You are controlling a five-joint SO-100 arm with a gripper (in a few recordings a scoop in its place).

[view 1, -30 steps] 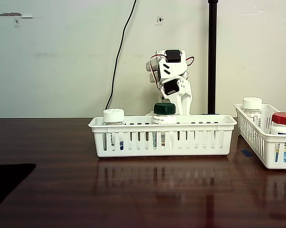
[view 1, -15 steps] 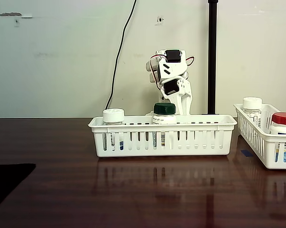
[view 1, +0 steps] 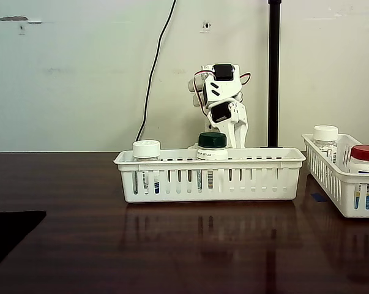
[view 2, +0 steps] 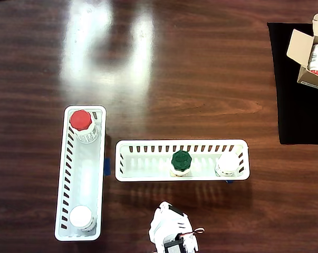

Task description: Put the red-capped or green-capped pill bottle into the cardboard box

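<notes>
The pill bottle [view 1: 212, 147] stands straight up, green cap on top, in the middle of a long white basket [view 1: 208, 176]. From above, its cap [view 2: 181, 159] looks like a round circle. A white-capped bottle [view 2: 228, 163] stands in the same basket, apart from it. The gripper [view 1: 232, 131] hangs behind the basket, holding nothing; whether its fingers are apart or together cannot be told. The cardboard box [view 2: 308, 52] sits far away on a black mat [view 2: 296, 105], flaps up.
</notes>
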